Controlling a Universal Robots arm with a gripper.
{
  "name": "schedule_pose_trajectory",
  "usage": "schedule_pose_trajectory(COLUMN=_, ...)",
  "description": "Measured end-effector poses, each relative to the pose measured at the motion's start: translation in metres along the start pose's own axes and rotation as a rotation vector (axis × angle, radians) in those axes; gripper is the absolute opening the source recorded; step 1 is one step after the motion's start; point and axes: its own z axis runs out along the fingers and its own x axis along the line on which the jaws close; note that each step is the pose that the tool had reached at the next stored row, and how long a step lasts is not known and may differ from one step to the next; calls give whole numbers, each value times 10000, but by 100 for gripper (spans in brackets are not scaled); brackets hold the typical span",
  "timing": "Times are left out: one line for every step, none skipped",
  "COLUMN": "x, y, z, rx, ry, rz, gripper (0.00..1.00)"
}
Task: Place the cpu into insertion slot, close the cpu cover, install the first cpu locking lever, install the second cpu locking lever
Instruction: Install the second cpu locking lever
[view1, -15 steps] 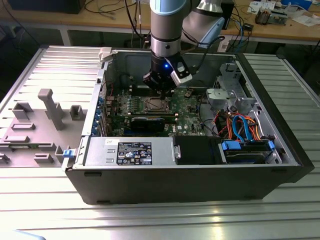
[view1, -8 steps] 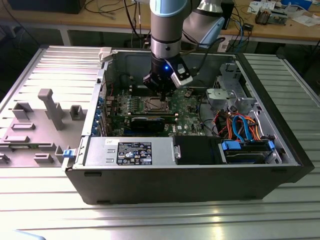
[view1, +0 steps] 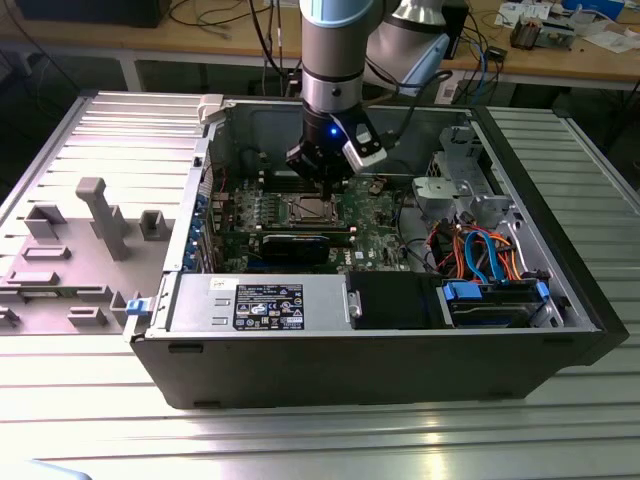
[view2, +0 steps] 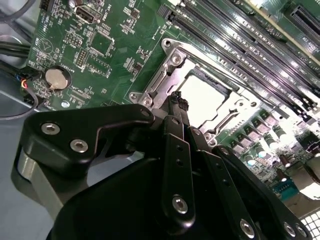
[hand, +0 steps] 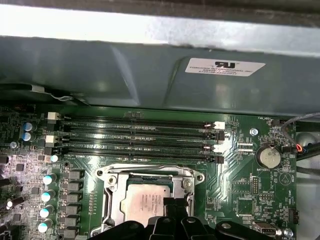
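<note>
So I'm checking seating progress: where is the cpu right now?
The cpu lies in the insertion slot on the green board, framed by the cpu cover, beside the long memory slots, with the gripper just above it.

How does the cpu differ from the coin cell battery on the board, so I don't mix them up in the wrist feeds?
The cpu is square with a pale, silvery face; the coin cell battery is round and duller. The cpu is clearly the larger of the two. The cpu sits inside the metal cpu cover frame, directly under the gripper; the coin cell battery sits in a black holder off to one side, apart from the gripper. Both lie flat on the green board.
</note>
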Motion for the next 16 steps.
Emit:
schedule_pose_trajectory(x=1, y=-6, z=0, rx=0, ry=-1, rz=1, gripper=11)
schedule_pose_trajectory(x=1, y=-13, z=0, rx=0, ry=0, rz=1, gripper=11)
schedule_pose_trajectory(x=2, y=-22, z=0, rx=1, ry=0, rz=1, gripper=11)
schedule_pose_trajectory(x=2, y=-31, z=1, rx=2, ry=0, rz=1, gripper=11)
schedule_pose_trajectory(x=3, y=-38, z=2, rx=6, ry=0, rz=2, gripper=11)
schedule_pose_trajectory(x=3, y=-43, z=3, rx=9, ry=0, rz=1, gripper=11)
schedule_pose_trajectory(x=4, y=-50, z=3, rx=15, ry=1, rz=2, gripper=11)
schedule_pose_trajectory(x=4, y=-58, z=3, rx=17, ry=1, rz=1, gripper=11)
schedule_pose_trajectory(x=5, y=-64, z=2, rx=17, ry=0, rz=2, gripper=11)
schedule_pose_trajectory(x=5, y=-65, z=-7, rx=20, ry=2, rz=2, gripper=11)
schedule_pose_trajectory(x=4, y=-65, z=-25, rx=20, ry=2, rz=2, gripper=11)
schedule_pose_trajectory(x=2, y=-64, z=-60, rx=20, ry=2, rz=1, gripper=11)
schedule_pose_trajectory(x=0, y=-63, z=-87, rx=18, ry=1, rz=1, gripper=11)
schedule_pose_trajectory(x=-1, y=-63, z=-113, rx=20, ry=1, rz=1, gripper=11)
schedule_pose_trajectory(x=-2, y=-63, z=-124, rx=17, ry=4, rz=0, gripper=11)
schedule_pose_trajectory(x=-3, y=-64, z=-138, rx=17, ry=32, rz=0, gripper=11)
